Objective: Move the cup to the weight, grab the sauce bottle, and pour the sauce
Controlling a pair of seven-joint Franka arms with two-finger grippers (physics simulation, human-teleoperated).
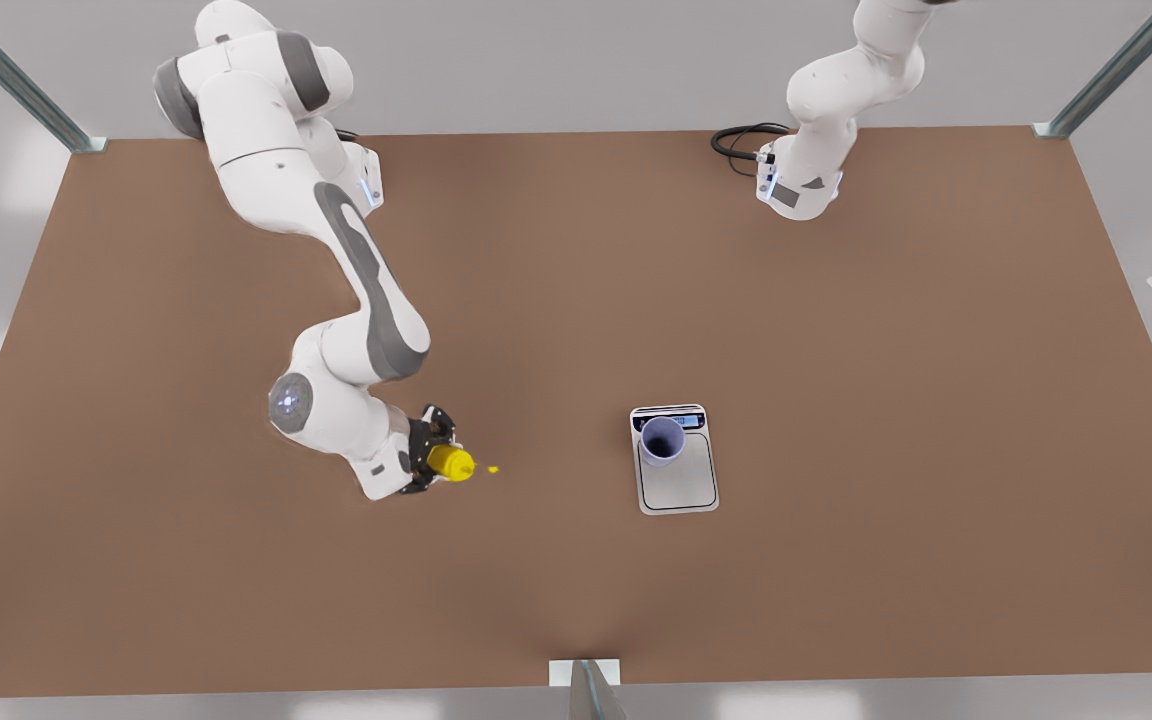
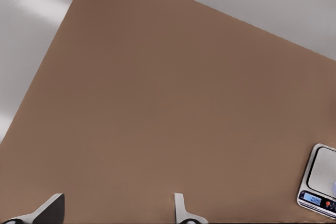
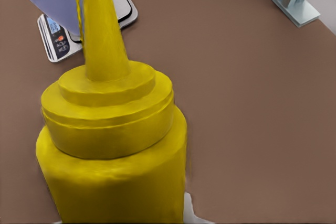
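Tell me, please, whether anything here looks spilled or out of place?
No, though a small yellow spot shows just off the nozzle of the sauce bottle held by the right gripper, well short of the cup on the weight. It is the bottle's own tip cap on its cord, not spilled sauce.

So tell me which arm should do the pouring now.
The right one. The right gripper is shut on the sauce bottle, nozzle pointing toward the cup, which stands on the weight. The left gripper hangs open and empty, away from both.

cup (image 1: 662, 440) — 1 | weight (image 1: 678, 478) — 1 | sauce bottle (image 1: 451, 462) — 1 | arms — 2
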